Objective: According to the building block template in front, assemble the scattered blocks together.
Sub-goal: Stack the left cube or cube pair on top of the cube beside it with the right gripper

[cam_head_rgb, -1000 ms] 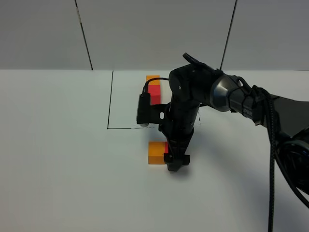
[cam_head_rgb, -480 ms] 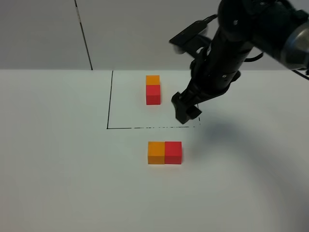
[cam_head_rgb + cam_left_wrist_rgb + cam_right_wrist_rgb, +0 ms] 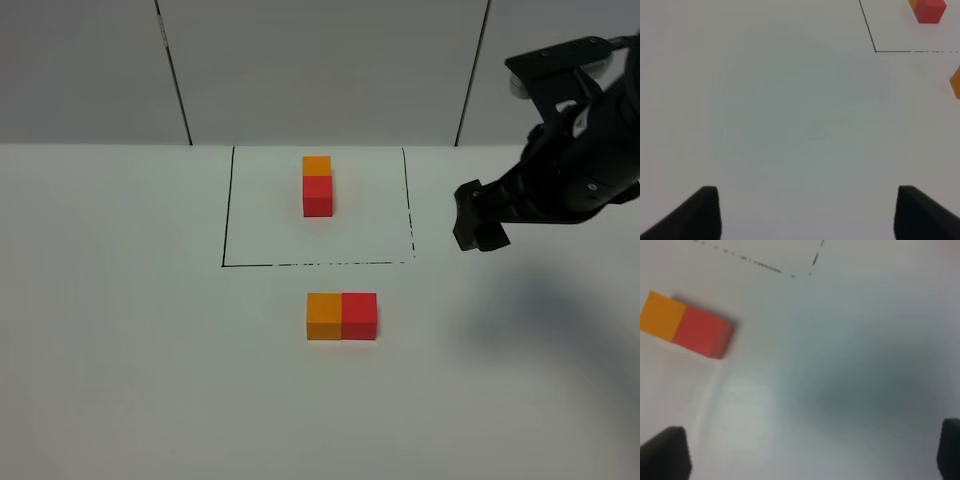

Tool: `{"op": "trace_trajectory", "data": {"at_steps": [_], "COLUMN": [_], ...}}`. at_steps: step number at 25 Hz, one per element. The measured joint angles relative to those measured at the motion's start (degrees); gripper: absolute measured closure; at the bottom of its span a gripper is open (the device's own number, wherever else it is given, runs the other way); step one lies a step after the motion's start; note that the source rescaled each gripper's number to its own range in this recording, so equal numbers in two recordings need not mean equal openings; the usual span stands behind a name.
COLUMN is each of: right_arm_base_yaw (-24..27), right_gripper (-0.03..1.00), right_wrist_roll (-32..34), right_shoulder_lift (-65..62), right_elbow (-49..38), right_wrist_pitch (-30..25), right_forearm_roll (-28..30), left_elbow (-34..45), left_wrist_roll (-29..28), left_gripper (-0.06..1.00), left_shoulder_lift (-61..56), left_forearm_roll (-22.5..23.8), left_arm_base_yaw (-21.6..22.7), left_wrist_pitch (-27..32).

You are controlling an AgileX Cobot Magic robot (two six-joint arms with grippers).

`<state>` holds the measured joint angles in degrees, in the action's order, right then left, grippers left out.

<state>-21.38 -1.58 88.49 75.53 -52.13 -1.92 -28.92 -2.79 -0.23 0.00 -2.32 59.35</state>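
From high up: can see the building block template (image 3: 317, 186) far back inside the black square (image 3: 228, 210), orange cube on the far side, red cube on the near side. Just near of the square, on the white table (image 3: 120, 350), can see the orange block (image 3: 324, 316) and the red block (image 3: 359, 316), side by side and touching, orange on the left. Looks joined, but likely only pushed together, so a bump from a claw coming back down low could split the pair or slide it away. Also lies left to right while the template runs far to near, so might not count as a match without a turn. Can see the right claw (image 3: 478, 225) up in the air, off to the right and well apart from both blocks, jaws spread, holding nothing.

From the left wrist: can see the left claw (image 3: 805, 215), tips wide apart, only bare table between. Just a sliver of the orange block at the edge, well apart from this claw.

From the right wrist: tips spread wide again, nothing between. Both blocks a bit blurry, joined, well off to the left of this claw
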Motion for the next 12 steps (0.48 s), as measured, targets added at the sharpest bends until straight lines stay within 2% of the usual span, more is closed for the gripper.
{"op": "trace_trajectory", "data": {"at_steps": [6,12], "right_arm_base_yaw": [0.0,-0.8], "right_gripper": [-0.03,-0.03], "right_wrist_roll": [3.2,4.0], "right_shoulder_lift": [-9.2,-10.5], "right_elbow": [-19.8,-29.4], "right_wrist_pitch": [22.2,35.9], "right_forearm_roll": [-0.9,-2.4], "left_elbow": [0.0,0.0], "left_wrist_roll": [0.0,0.0], "left_gripper": [0.38,0.38], "left_shoulder_lift": [0.0,0.0], "left_forearm_roll": [0.0,0.0], "left_arm_base_yaw": [0.0,0.0], "left_wrist_pitch": [0.0,0.0]}}
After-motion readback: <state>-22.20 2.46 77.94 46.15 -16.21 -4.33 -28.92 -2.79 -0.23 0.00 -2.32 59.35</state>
